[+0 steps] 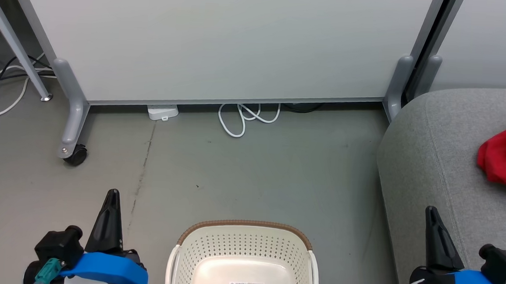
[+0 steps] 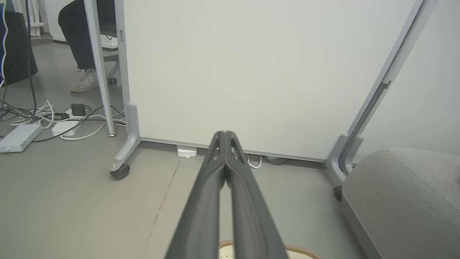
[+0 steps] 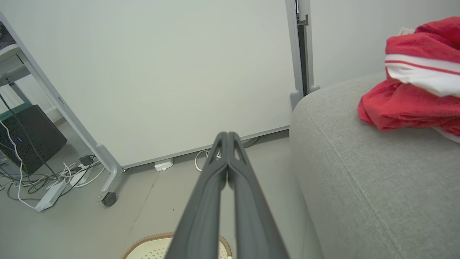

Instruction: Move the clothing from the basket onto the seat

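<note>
The cream basket (image 1: pixel 211 249) with its brown rim sits on the floor at the bottom centre, nothing but a paper label on its base. Red clothing (image 1: pixel 504 157) with white striped panels lies bunched on the grey seat (image 1: pixel 427 161) at the right; the right wrist view has the clothing (image 3: pixel 409 100) at upper right on the seat (image 3: pixel 359 172). My left gripper (image 1: pixel 113 192) is shut to the left of the basket, holding nothing; the left wrist view shows its fingers pressed together (image 2: pixel 224 133). My right gripper (image 1: pixel 431 210) is shut over the seat's left edge, also pressed together (image 3: pixel 227 135).
A white partition panel (image 1: pixel 224 43) on wheeled grey feet (image 1: pixel 74 153) stands behind. White cables (image 1: pixel 248 117) and a power strip (image 1: pixel 162 111) lie at its base. More cables and boxes (image 2: pixel 43 122) lie at the far left, where a person's leg and shoe (image 2: pixel 84 81) show.
</note>
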{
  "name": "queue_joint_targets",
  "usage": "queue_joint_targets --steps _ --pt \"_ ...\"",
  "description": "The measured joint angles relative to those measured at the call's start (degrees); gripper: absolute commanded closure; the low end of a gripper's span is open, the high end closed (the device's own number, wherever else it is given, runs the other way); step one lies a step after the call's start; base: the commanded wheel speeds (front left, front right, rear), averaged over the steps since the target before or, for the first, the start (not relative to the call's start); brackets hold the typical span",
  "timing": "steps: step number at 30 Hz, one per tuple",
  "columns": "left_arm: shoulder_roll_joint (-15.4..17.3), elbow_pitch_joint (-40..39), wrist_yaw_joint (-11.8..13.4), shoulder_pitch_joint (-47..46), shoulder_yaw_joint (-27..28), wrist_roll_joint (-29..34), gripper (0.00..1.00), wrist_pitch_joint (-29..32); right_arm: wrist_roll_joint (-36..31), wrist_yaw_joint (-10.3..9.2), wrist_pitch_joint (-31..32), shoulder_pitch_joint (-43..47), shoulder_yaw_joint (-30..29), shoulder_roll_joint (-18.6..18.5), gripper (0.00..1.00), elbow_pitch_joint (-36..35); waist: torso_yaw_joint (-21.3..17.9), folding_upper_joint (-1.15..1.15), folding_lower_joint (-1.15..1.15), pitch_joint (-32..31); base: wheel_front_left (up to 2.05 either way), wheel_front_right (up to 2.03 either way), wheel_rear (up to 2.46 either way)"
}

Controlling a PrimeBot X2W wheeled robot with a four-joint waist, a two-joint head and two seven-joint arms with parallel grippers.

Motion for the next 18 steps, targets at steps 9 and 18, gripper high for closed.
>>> queue_joint_targets --steps 9,18 --pt "0.0 -0.3 -0.4 -0.1 0.7 -9.7 1.00 2.1 9.4 0.00 2.2 0.0 -0.2 0.0 1.00 -0.1 -0.3 0.00 0.00 -0.2 0.00 0.00 0.00" --pt "0.0 -0.5 -0.6 -0.3 1.6 -18.4 1.00 4.3 17.5 -0.01 4.3 -0.2 -0.3 0.0 1.00 -0.2 -0.6 0.00 0.00 -0.3 0.00 0.00 0.00"
